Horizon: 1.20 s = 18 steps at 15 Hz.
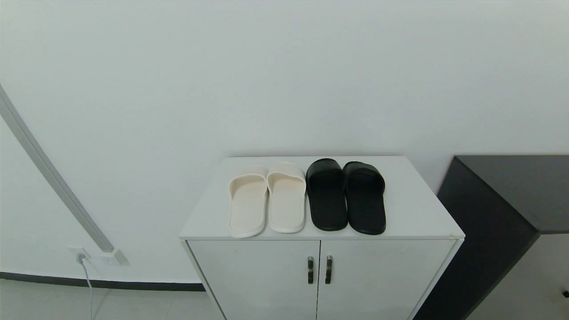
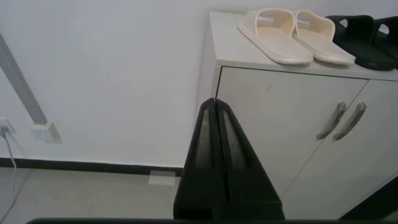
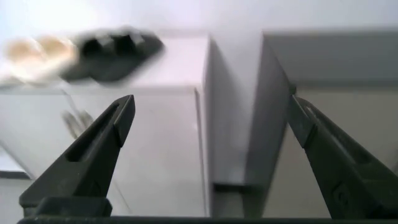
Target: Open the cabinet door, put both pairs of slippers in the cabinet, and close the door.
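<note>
Left gripper [image 2: 216, 106]: fingers were pressed together, empty, tips just short of the cabinet [image 1: 418, 209].
Right gripper [image 3: 210, 106]: fingers were spread wide, empty, facing the cabinet.
Doors [image 1: 373, 275]: both were shut.
White slippers [image 1: 266, 202], black slippers [image 1: 346, 198]: sat atop the cabinet, above and beyond both grippers.

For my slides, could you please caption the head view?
Closed white cabinet with cream slippers and black slippers side by side on top.

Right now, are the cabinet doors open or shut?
Shut. Both doors lie flush in one plane, handles side by side at the middle seam.
</note>
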{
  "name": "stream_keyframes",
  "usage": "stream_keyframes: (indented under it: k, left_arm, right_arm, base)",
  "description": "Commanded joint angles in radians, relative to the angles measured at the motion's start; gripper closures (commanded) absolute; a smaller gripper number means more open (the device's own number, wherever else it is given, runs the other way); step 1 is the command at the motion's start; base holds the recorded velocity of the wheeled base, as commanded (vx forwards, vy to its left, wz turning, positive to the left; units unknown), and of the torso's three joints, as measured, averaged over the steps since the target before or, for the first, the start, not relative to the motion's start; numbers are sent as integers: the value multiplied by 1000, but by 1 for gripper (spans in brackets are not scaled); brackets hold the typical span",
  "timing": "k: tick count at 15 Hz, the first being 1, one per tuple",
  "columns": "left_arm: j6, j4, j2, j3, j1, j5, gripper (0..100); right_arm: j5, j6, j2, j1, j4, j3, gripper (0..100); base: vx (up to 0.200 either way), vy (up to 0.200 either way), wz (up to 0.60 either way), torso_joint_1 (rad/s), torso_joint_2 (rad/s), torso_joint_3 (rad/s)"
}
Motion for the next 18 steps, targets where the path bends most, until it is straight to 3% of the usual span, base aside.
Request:
stream_keyframes:
  k: [1,4,8,11,14,18]
  left_arm:
    - [0,0,0,0,0,0,100]
    - [0,0,0,0,0,0,100]
    - [0,0,0,0,0,0,100]
    - [0,0,0,0,0,0,100]
    - [0,0,0,0,0,0,100]
    - [0,0,0,0,0,0,100]
  right_arm:
    - [90,-10,288,18,25,-50,0]
    - [103,-10,562,53,-170,-50,0]
    - [48,42,825,165,-288,-171,0]
    - [-225,149,1036,461,-404,-277,0]
    - [-378,165,1230,595,-535,-363,0]
    - [-532,194,1452,719,-553,-545,0]
  base:
    - [0,0,0,0,0,0]
    - [0,0,0,0,0,0]
    - [0,0,0,0,0,0]
    - [0,0,0,0,0,0]
    - [0,0,0,0,0,0]
    - [0,0,0,0,0,0]
